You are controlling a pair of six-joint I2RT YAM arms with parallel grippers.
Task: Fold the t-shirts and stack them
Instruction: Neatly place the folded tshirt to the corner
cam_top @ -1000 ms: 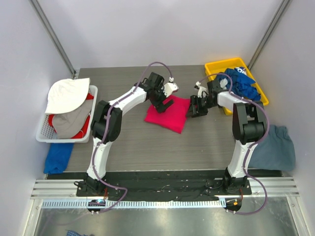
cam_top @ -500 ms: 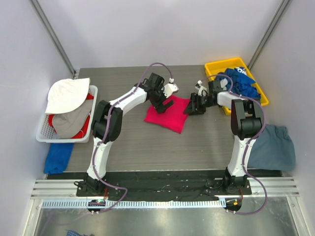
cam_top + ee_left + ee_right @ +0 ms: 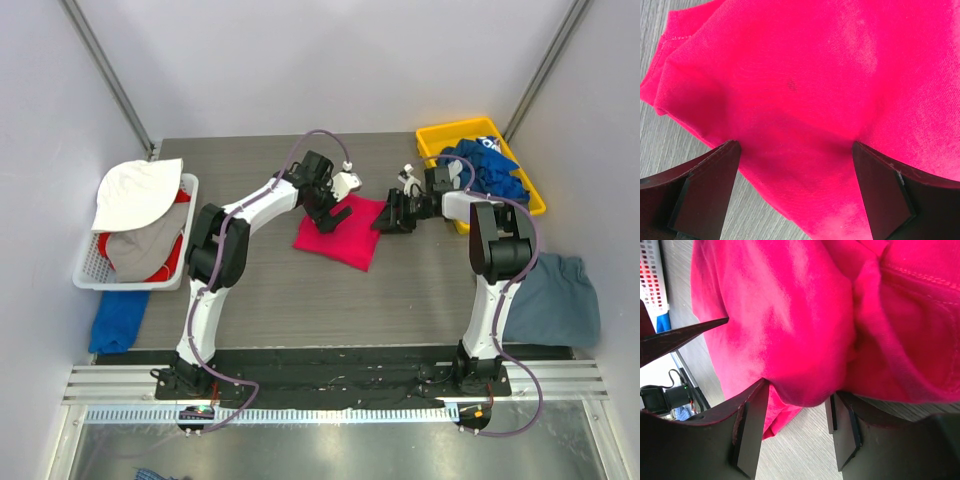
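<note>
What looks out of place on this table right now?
A grey-blue shirt sags over the table's right edge, and a blue cloth hangs off the left edge below the white basket. The pink shirt lies folded mid-table.

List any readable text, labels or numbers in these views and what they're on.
Nothing legible in any view.
The white print on the royal blue t-shirts in the yellow bin is too small to read.
The pink-red t-shirt shows no print in the top or wrist views.
</note>
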